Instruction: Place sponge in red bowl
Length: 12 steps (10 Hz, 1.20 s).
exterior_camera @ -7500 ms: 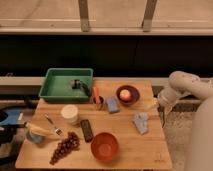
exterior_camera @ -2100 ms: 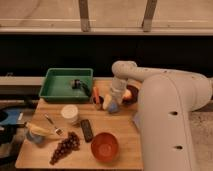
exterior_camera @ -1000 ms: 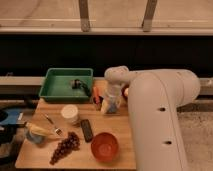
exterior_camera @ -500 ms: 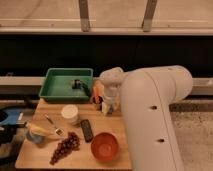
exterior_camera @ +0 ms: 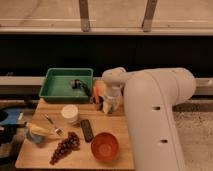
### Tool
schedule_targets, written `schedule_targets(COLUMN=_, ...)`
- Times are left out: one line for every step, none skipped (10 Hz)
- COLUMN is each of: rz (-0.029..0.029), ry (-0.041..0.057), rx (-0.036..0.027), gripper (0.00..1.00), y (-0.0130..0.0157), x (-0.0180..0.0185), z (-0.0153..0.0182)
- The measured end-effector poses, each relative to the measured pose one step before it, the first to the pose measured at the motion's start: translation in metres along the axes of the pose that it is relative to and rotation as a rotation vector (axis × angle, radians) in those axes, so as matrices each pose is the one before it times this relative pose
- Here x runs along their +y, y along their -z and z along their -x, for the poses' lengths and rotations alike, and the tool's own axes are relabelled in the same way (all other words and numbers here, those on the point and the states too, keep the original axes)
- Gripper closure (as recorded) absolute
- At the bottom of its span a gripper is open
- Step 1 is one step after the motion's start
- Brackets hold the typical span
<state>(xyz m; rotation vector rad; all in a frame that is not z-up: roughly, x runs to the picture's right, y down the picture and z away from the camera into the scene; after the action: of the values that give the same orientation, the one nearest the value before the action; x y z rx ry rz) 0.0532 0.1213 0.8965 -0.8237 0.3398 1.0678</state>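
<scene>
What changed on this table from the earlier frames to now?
The arm swung leftward from the right; the gripper now sits low at back centre, where the sponge lay. Whether it holds the sponge is hidden. Unmoved: green tray, cup, grapes, front red bowl.

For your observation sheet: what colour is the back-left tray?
Green tray, clearest in the camera view; the gripper is just right of it.

Seemingly a robot test lab: cluttered light wooden table (exterior_camera: 102, 124) below metal-framed windows (exterior_camera: 115, 12), the gripper (exterior_camera: 110, 103) low at its far edge.
</scene>
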Motion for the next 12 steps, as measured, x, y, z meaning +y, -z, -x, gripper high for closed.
schedule_targets(rz=0.05223, ry=-0.01361, rx=-0.0361, gripper=1.0, y=0.01264, x=-0.00605, z=-0.00321)
schedule_targets(rz=0.04172, ry=-0.00917, rx=-0.02751, gripper=1.0, y=0.01035, x=-0.00365, z=-0.00188)
schedule_targets(rz=0.04981, ry=-0.01376, rx=-0.03317, gripper=1.0, y=0.01111, x=-0.00612, z=-0.00341)
schedule_targets(rz=0.02902, ry=-0.00612, rx=-0.02269, gripper=1.0, y=0.00566, x=-0.00156, z=-0.00282)
schedule_targets(rz=0.02006, ry=-0.00205, rx=-0.02484, gripper=1.0, y=0.00634, x=0.00016, z=0.00004)
schedule_targets(rz=0.01902, ry=-0.00342, rx=-0.03525, gripper=1.0, y=0.01294, x=-0.0007, z=-0.00118)
schedule_targets(rz=0.00824, ry=-0.00549, rx=-0.02875, gripper=1.0, y=0.01206, x=-0.00308, z=-0.00259)
schedule_targets(rz=0.007, ry=-0.00048, rx=-0.02761, gripper=1.0, y=0.01202, x=-0.00049, z=-0.00058)
schedule_targets(rz=0.0085, ry=0.00192, rx=-0.02173, gripper=1.0, y=0.00913, x=0.00018, z=-0.00126)
schedule_targets(rz=0.01032, ry=0.0018, rx=-0.01676, gripper=1.0, y=0.00851, x=-0.00206, z=-0.00462)
schedule_targets(rz=0.01167, ry=0.00333, rx=-0.01343, gripper=1.0, y=0.00729, x=-0.00248, z=-0.00511)
schedule_targets(rz=0.01274, ry=0.00891, rx=-0.00051, gripper=1.0, y=0.00502, x=0.00096, z=-0.00672)
